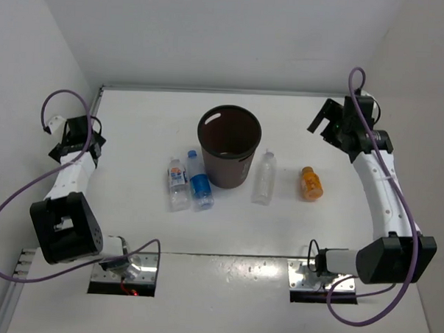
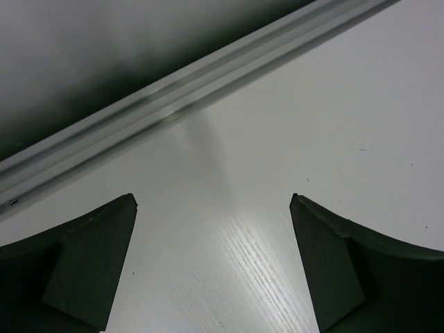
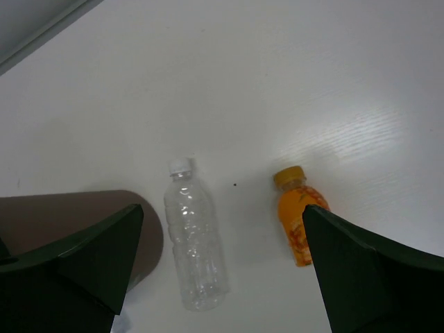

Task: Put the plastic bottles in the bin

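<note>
Overhead: the brown bin [image 1: 229, 170] stands mid-tabletop [image 1: 136, 111]. A white-labelled bottle [image 1: 178, 184] and a blue-labelled bottle [image 1: 200, 182] lie just left of it, a clear bottle [image 1: 264, 177] and an orange bottle [image 1: 310, 183] to its right.

Left wrist: the left tool [image 2: 214, 201] gapes wide above the tabletop, near a metal rail [image 2: 173, 94].

Right wrist: the right tool [image 3: 222, 209], also wide, hangs over the clear and orange bottles.

Both arms [image 1: 70, 178], flanking the bin [image 1: 229, 170], are white with black joints. Purple cables [image 1: 63, 92] loop off each; the fingers [image 2: 83, 270] seem dark green.
</note>
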Robot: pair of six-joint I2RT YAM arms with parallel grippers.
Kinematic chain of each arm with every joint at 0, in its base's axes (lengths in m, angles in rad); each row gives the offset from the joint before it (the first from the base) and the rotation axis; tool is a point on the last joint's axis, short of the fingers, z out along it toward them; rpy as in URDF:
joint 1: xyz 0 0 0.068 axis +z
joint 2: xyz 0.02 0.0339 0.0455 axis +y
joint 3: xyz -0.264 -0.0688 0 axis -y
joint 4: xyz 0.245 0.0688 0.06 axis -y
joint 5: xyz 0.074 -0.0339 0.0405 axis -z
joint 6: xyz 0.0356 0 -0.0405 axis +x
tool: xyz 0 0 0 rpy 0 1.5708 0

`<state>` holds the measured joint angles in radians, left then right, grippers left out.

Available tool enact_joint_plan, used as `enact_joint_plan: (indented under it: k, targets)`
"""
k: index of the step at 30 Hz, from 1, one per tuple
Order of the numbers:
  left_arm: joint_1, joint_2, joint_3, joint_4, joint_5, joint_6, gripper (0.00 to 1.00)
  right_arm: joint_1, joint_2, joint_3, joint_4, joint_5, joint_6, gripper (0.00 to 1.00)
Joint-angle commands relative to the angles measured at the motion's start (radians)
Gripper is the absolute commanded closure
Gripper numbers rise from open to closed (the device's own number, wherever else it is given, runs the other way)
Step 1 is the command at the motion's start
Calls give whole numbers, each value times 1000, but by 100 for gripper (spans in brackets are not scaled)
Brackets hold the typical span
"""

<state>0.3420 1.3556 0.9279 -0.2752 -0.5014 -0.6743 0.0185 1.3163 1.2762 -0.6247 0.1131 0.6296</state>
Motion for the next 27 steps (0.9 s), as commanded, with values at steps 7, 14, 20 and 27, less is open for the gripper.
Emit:
enact_joint_plan:
  k: [7, 14, 20, 27]
  targets:
    - [5, -30, 15, -53, 44, -38, 0, -20, 3, 61, -219, 158, 12, 1]
    - [5, -44, -63, 17, 64, -8, 0, -29, 81, -6, -245, -3, -30, 1]
    - [-20, -32, -104, 63, 73, 5, 0, -29, 216, 20, -351, -99, -58, 1]
    - [-20, -33, -143, 122, 78, 58, 0, -29, 256, -64, -323, -76, -16, 1]
